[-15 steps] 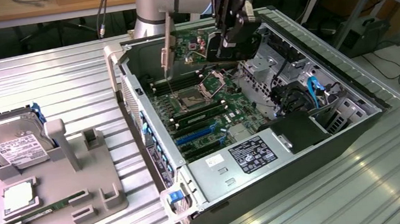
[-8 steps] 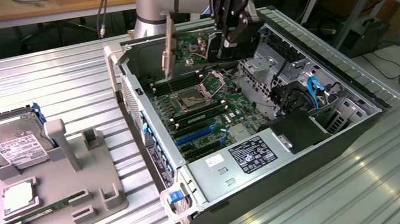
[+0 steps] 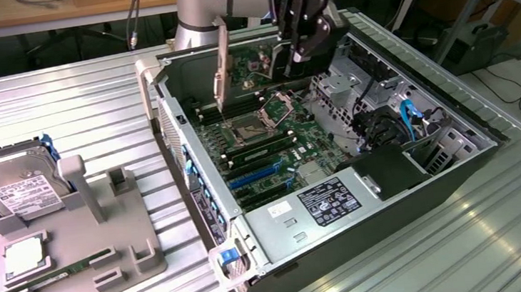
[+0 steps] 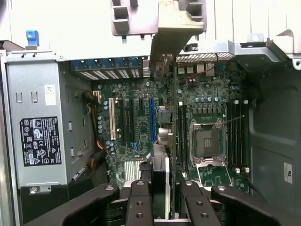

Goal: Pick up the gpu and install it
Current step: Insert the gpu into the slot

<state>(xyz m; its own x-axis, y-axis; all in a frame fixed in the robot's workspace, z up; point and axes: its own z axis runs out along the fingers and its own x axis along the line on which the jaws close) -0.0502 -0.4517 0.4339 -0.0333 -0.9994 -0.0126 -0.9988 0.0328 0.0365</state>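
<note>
**Gpu pinched in the claw, over the open case**

Nearest in the exterior view, on the ribbed metal worktop (image 3: 442,243): a grey holder (image 3: 80,260) at the exterior view's left. Lying flat in it, a narrow green RAM stick (image 3: 58,275); leaning at its far end, a silver hard drive (image 3: 16,187).

Just beside, toward the exterior view's right: an open computer case (image 3: 300,257) on its side, with the power supply (image 3: 328,200) at the near end.

Further in, the motherboard (image 3: 271,152), with a blue slot (image 3: 256,177) near the power supply and the processor socket (image 3: 244,129) behind.

Over the far part of the motherboard, raised and, as far as can be seen, apart from it: the gpu (image 3: 253,64). Held on edge, green face toward the camera, pale metal bracket (image 3: 222,63) at the end toward the exterior view's left. Not seated in any slot.

On the other end of the card, the claw (image 3: 298,55), pinching the gpu. Same grip in the wrist view: black fingers (image 4: 141,197) on each side of the thin card edge.

Behind all, the grey arm (image 3: 199,8) rising.
</note>
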